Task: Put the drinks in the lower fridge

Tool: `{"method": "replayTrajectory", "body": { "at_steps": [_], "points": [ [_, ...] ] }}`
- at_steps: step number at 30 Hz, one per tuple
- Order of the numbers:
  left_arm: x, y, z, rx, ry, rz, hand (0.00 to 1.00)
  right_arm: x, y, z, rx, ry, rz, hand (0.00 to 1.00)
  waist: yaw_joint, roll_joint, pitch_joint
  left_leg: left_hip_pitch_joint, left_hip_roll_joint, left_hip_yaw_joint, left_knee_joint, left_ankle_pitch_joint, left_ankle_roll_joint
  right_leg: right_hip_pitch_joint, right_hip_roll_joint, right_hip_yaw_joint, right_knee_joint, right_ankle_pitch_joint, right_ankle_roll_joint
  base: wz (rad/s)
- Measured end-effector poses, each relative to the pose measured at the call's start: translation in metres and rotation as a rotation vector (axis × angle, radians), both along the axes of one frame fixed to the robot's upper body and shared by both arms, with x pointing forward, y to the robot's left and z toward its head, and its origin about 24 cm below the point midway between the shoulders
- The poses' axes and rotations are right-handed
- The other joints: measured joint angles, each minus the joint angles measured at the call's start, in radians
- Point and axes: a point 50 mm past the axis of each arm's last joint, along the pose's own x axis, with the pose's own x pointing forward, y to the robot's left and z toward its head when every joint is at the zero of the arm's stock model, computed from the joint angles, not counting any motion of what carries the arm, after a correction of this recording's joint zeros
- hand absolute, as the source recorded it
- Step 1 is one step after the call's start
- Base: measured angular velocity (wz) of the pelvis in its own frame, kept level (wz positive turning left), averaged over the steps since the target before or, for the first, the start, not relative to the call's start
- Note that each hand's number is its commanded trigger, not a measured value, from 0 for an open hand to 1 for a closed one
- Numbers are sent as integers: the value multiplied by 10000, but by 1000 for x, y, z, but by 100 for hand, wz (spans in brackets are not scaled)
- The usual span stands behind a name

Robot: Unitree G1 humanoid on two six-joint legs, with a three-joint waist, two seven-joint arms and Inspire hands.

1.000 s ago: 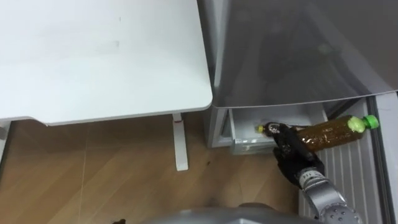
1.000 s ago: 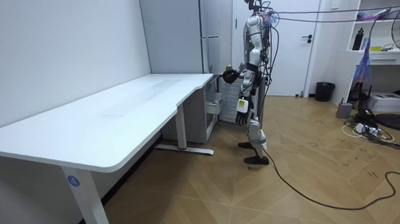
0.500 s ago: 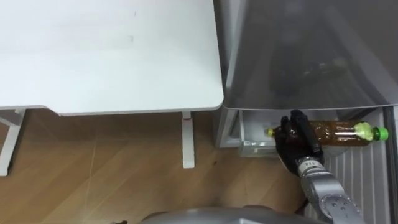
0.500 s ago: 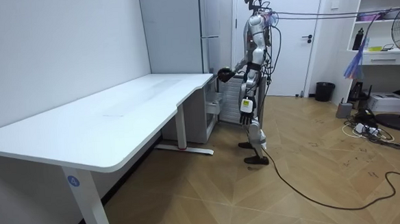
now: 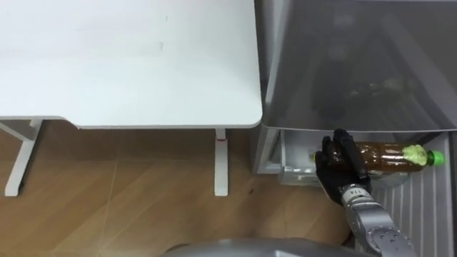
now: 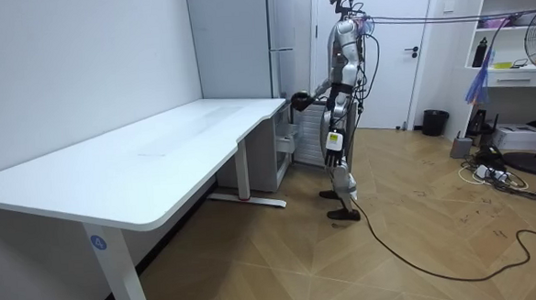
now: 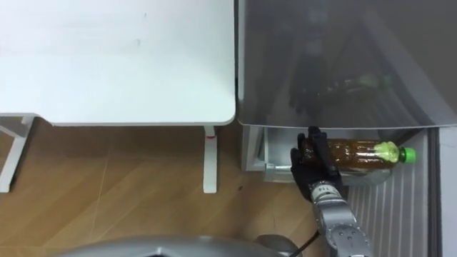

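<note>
Fingers (image 5: 343, 146) of the black right hand (image 5: 335, 170) curl tight round the base end of a clear plastic bottle of brown tea with a green cap (image 5: 389, 153). It is held level over the white pulled-out drawer (image 5: 289, 168) at the grey fridge's (image 5: 343, 64) foot, likely to be laid in flat. The left hand (image 6: 330, 151) hangs idle.

A long white desk (image 6: 158, 151) on white legs runs along a pale grey wall (image 6: 80, 68) in a room floored in herringbone wood (image 6: 411, 244). Past the desk's far end a white door (image 6: 425, 50) stands shut, a small black bin (image 6: 435, 121) just beside it. White shelves (image 6: 519, 69) fill the room view's right edge, loose cables (image 6: 490, 170) below.
</note>
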Motion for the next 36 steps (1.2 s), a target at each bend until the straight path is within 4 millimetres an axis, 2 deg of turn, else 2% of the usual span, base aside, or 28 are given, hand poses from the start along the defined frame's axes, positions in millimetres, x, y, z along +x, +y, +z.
{"method": "replayTrajectory", "body": {
  "at_steps": [4,5,8,10,12,13,15,19,24,30,32,36],
  "points": [
    [1,0,0,-50,28,-99,0,-6,0,-7,-141,177,208,100,166,-31,3,-144,6,-12,25,0,-2,-118,1,-16,40,0,-9,1],
    [1,1,0,-58,16,-38,0,-6,0,-9,-128,287,228,100,166,-6,-61,-282,-5,-32,62,1,-2,-241,-8,-20,65,2,-12,4],
    [0,1,0,-52,45,-26,0,-6,2,-11,-88,349,391,100,178,6,-84,-459,-24,-96,95,3,-4,-383,-35,-25,188,0,-17,1],
    [0,1,0,-63,58,-33,0,-6,3,-14,-92,457,499,100,166,-30,-56,-562,-28,-162,174,3,-4,-385,-50,-97,197,0,-18,9],
    [1,1,0,-74,59,-53,0,-4,3,-17,-106,610,573,100,168,-25,-60,-704,-36,-181,252,2,-4,-472,-72,-159,197,0,-18,11],
    [1,1,0,-79,42,-60,0,-1,4,-17,-86,616,606,100,169,15,-57,-805,-40,-199,258,4,-6,-562,-94,-221,200,2,-20,13],
    [7,1,0,-69,-54,-93,0,4,4,-15,-23,431,634,100,134,60,3,-1029,-67,-316,352,9,-4,-698,-133,-310,199,4,-25,17],
    [22,2,0,27,-183,-453,0,18,3,-18,18,460,728,100,118,39,78,-1505,-128,-498,441,84,6,-1068,-213,-503,215,20,-25,16],
    [41,0,0,47,-472,-842,0,37,4,-17,-25,576,876,100,177,48,77,-2112,-131,-519,604,99,-4,-1663,-255,-628,366,88,-74,2],
    [62,0,1,159,-784,-997,0,55,-2,-12,208,542,520,100,187,165,100,-2640,-163,-579,590,180,-4,-2173,-328,-720,394,111,-91,2],
    [70,-1,2,163,-944,-1152,0,71,-4,-5,216,340,375,100,159,247,127,-2847,-171,-574,595,201,-3,-2393,-359,-719,449,124,-100,0],
    [83,-2,4,205,-1176,-1317,0,83,-10,2,155,223,310,100,182,337,184,-3110,-215,-555,572,281,11,-2767,-407,-668,646,123,-101,-3]
  ]
}}
